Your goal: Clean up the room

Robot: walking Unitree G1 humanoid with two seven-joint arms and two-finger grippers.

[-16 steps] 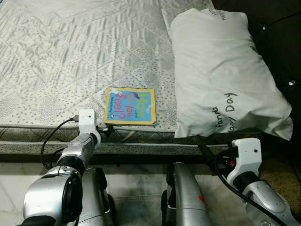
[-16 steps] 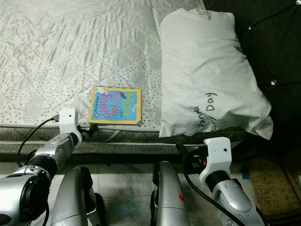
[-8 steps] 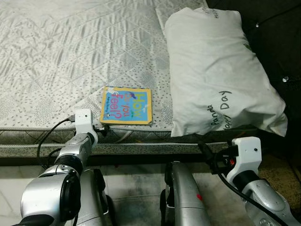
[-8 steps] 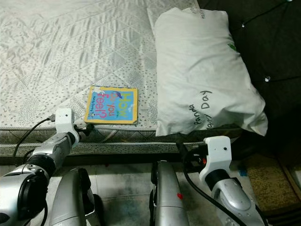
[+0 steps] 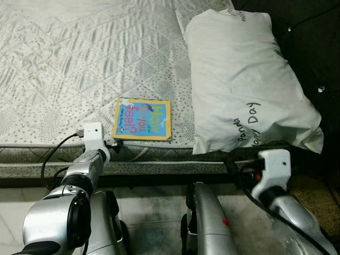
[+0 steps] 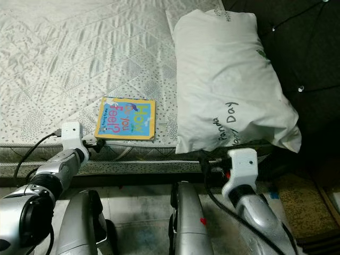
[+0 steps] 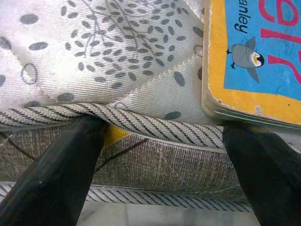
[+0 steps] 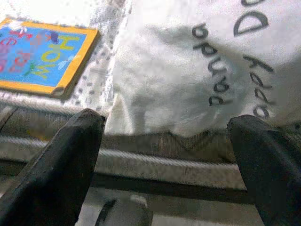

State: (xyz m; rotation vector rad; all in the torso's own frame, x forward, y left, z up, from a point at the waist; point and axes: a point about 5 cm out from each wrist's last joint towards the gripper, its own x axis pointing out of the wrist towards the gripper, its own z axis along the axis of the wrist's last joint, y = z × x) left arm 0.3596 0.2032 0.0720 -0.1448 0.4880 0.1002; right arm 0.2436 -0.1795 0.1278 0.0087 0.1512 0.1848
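A children's board book [image 5: 142, 119], yellow-edged with a blue cover, lies flat near the front edge of the bare quilted mattress [image 5: 79, 58]. To its right rests a large white pillow [image 5: 249, 79] with black writing, overhanging the mattress edge. My left gripper [image 7: 160, 188] stands open at the mattress piping, just left of the book's near corner [image 7: 249, 94], not touching it. My right gripper [image 8: 164, 155] is open too, low in front of the mattress side and just under the pillow's near end [image 8: 188, 80], with nothing between its fingers [image 8: 61, 165].
A dark tufted headboard [image 5: 313, 42] runs along the right of the bed. My legs [image 5: 207, 223] stand on the tiled floor close to the bed frame. A brown mat [image 6: 303, 207] lies on the floor at the right.
The whole view has shifted slightly as the camera moved. My right arm has barely moved under the pillow's near end. The left gripper, book and pillow hold their places.
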